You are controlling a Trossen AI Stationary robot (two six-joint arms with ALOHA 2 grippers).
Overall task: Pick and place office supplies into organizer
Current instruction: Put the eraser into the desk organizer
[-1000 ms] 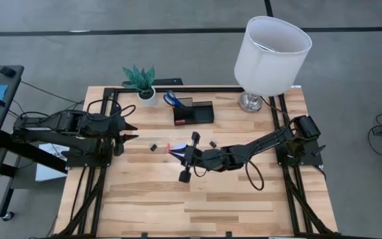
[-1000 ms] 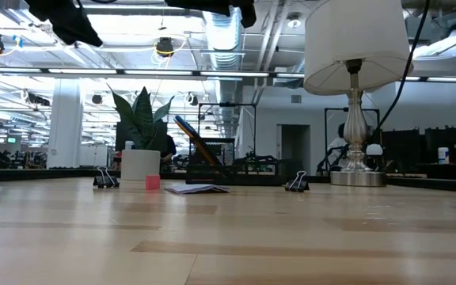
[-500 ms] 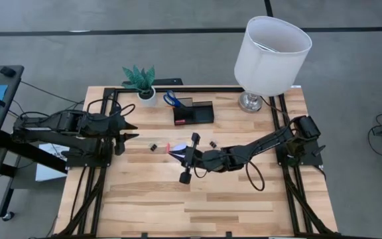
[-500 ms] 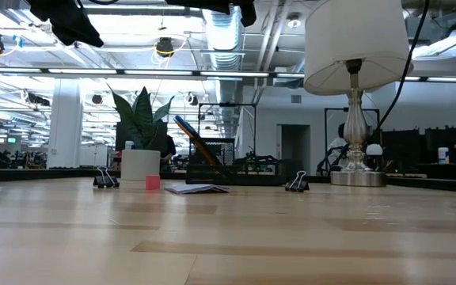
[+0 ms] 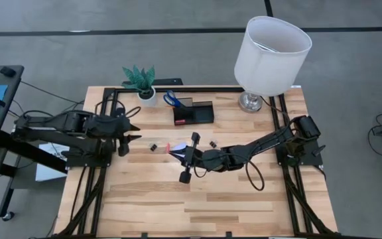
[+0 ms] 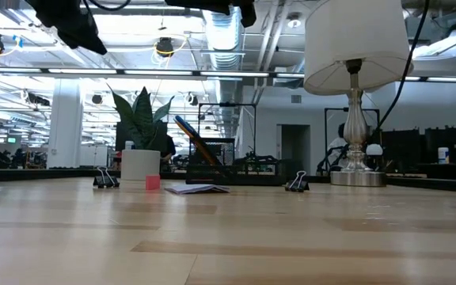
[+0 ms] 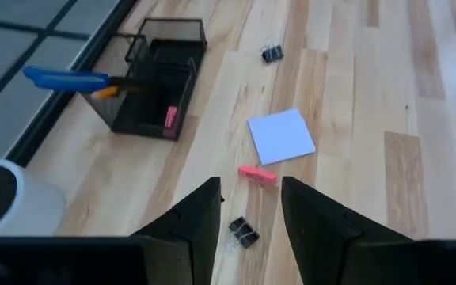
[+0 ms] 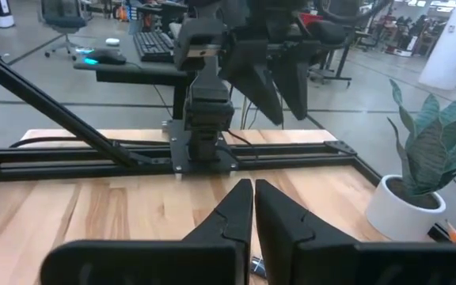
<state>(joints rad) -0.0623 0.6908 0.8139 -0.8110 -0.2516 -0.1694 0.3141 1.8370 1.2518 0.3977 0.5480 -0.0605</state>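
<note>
The black organizer (image 5: 193, 113) stands at the table's far middle. Blue-handled scissors (image 7: 66, 79) stick out of its taller compartment. On the wood in front of it lie a pale square note pad (image 7: 282, 136), a small red bit (image 7: 257, 174) and two black binder clips (image 7: 244, 231) (image 7: 272, 54). My left gripper (image 7: 250, 186) hangs open above the table's left part, pointing at these items. My right gripper (image 8: 252, 191) is shut on nothing and hovers level over the note pad (image 5: 176, 150) at the table's middle.
A white plant pot (image 5: 147, 95) stands left of the organizer at the far edge. A lamp with a large white shade (image 5: 272, 46) stands at the far right corner. The near half of the table (image 5: 197, 206) is bare wood.
</note>
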